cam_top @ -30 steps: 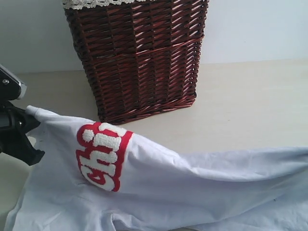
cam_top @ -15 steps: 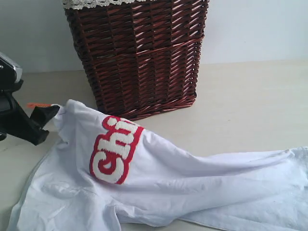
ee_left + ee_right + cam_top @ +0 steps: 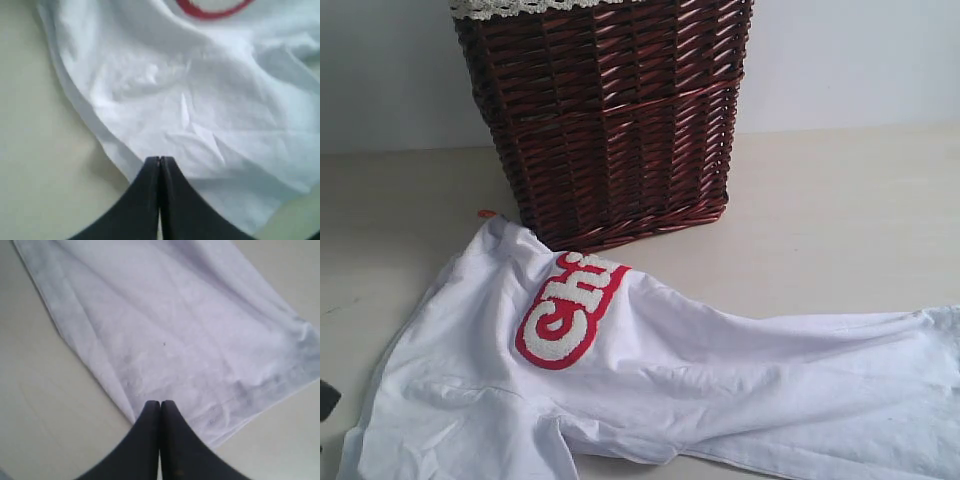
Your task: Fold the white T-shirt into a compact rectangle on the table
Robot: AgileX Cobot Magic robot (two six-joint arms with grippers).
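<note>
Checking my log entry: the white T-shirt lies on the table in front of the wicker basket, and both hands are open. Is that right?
No: both hands are shut. The wrist views show the left hand and the right hand each pressed fully closed. The white T-shirt does lie on the table in front of the wicker basket.

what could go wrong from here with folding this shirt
1. The white T-shirt lies rumpled, with a raised ridge across it; folding it like this would likely trap creases and give a lopsided rectangle.
2. Its collar end sits close to the foot of the wicker basket, so a fold there may catch on the weave.
3. The left gripper and right gripper are both shut at the shirt's edges; advancing closed, they may shove fabric instead of gripping it.
</note>
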